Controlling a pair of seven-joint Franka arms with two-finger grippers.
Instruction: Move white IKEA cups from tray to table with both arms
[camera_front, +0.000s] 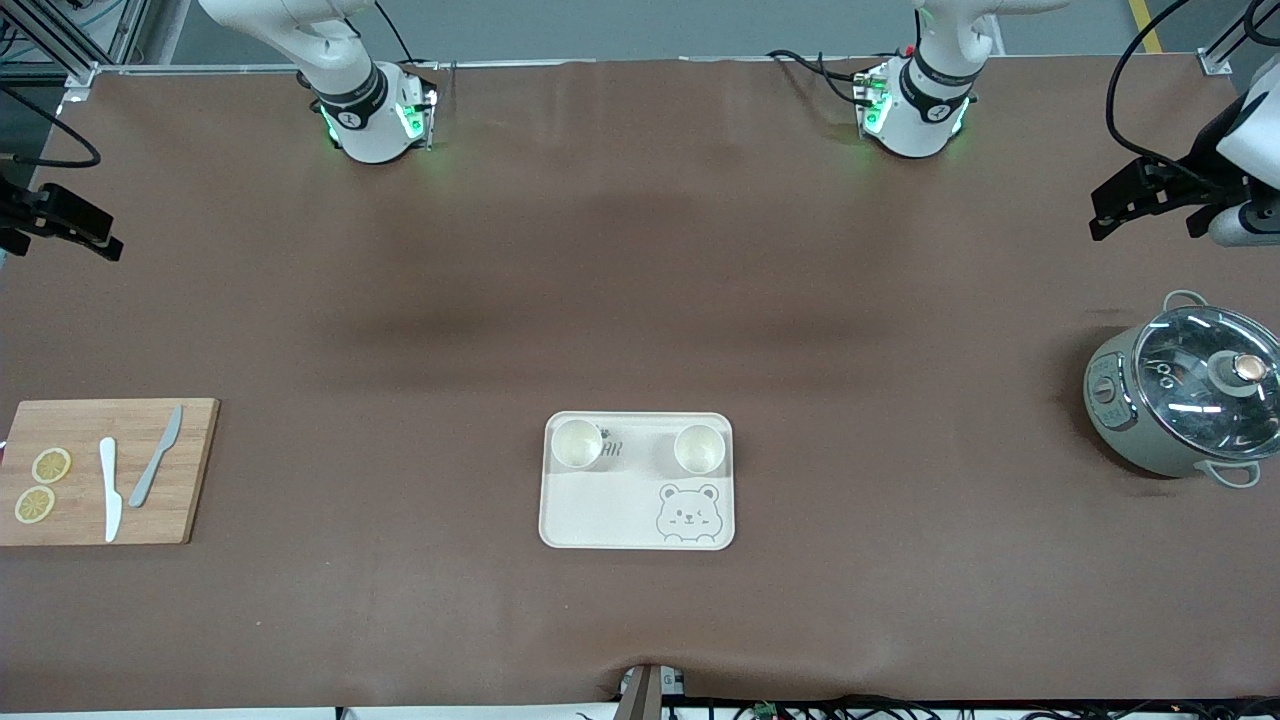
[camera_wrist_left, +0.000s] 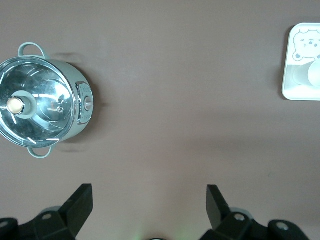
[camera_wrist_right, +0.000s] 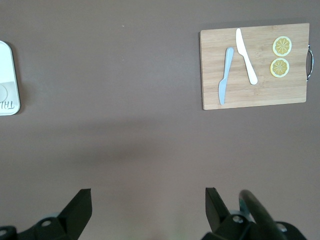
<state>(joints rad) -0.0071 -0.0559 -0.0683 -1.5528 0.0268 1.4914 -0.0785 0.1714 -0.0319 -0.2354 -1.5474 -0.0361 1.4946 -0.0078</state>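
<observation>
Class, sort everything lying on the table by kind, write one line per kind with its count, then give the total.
White cups: 2, both on the tray
Bear tray: 1
Cutting board: 1
Knives: 2, on the board
Lemon slices: 2, on the board
Lidded pot: 1
Total: 9

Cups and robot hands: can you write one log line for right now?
two small cream-white cups: upright on bear-printed cream tray | left gripper: open, empty, above bare table | right gripper: open, empty, waiting
</observation>
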